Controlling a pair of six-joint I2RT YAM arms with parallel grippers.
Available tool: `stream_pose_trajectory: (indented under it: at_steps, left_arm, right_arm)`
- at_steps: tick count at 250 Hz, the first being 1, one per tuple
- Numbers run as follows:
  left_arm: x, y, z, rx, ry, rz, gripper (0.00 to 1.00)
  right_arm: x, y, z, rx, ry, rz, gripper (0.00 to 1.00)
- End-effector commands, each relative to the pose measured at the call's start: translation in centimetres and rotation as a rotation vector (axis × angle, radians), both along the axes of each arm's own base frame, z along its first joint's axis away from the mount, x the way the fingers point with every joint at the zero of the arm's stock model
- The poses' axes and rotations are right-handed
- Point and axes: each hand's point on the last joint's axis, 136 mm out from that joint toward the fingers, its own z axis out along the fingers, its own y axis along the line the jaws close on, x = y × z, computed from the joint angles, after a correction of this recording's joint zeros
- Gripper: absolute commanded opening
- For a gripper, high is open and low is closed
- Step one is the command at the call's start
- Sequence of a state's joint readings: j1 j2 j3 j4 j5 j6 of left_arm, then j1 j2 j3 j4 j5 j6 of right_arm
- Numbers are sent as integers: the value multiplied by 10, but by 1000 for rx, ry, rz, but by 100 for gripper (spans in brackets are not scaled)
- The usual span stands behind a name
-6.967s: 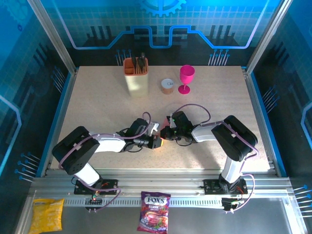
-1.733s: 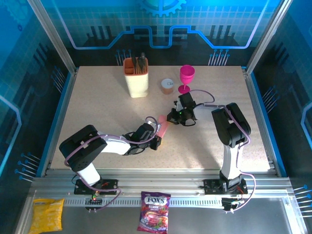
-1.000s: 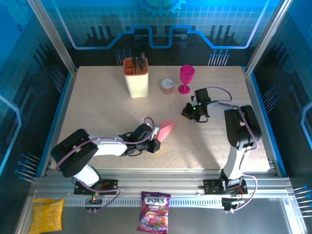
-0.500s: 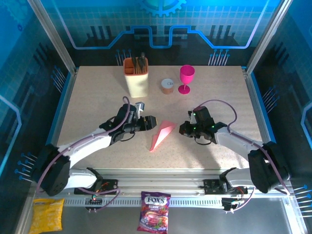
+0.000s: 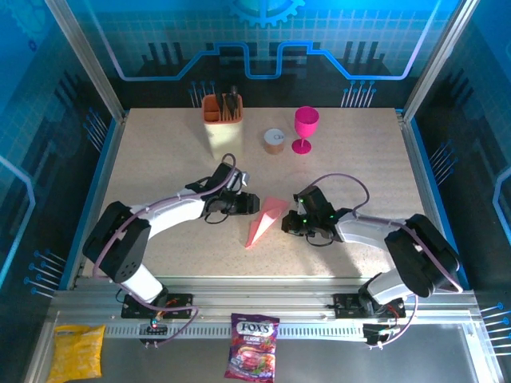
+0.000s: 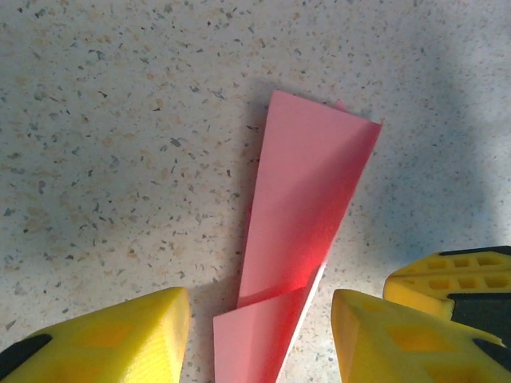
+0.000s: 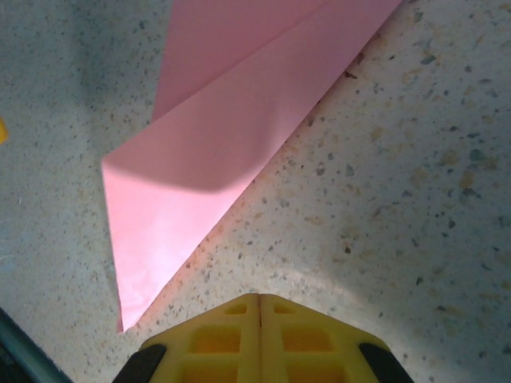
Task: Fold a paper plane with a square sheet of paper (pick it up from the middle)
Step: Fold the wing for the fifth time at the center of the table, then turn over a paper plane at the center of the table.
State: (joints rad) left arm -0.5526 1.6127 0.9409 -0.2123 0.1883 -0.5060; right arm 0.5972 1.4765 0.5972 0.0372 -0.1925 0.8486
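Speckled surface: my slim salmon-pink paper plane lies nose near-left between the open, empty left gripper and the shut, empty right gripper.

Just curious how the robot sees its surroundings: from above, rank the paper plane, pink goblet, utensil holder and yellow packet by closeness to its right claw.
From the right gripper:
1. paper plane, just left of it.
2. pink goblet, far side.
3. utensil holder, far side, further left.
4. yellow packet, off the table, near-left corner.
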Motion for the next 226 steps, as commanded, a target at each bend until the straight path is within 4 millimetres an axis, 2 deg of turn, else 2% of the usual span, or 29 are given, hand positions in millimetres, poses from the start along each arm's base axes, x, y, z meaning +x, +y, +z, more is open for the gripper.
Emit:
stream_pose_trajectory:
  at_steps: [1, 53, 97, 149, 192, 226]
  left_arm:
    - [8, -2, -2, 33, -1, -32, 51]
    - [18, -8, -22, 67, 35, -53, 47]
    - [23, -23, -30, 56, 61, -87, 47]
    - [13, -48, -38, 54, 96, -167, 46]
    - [4, -58, -39, 39, 98, -187, 42]
    - [-2, -60, -37, 31, 96, -195, 32]
  right_arm:
    - [0, 5, -7, 12, -5, -6, 0]
    - [2, 7, -18, 12, 10, -5, 0]
    - [2, 9, -27, 14, 25, -2, 0]
    - [2, 11, -35, 16, 39, 0, 0]
    - [0, 11, -42, 17, 55, -1, 0]
    - [-2, 10, -46, 18, 64, -5, 0]
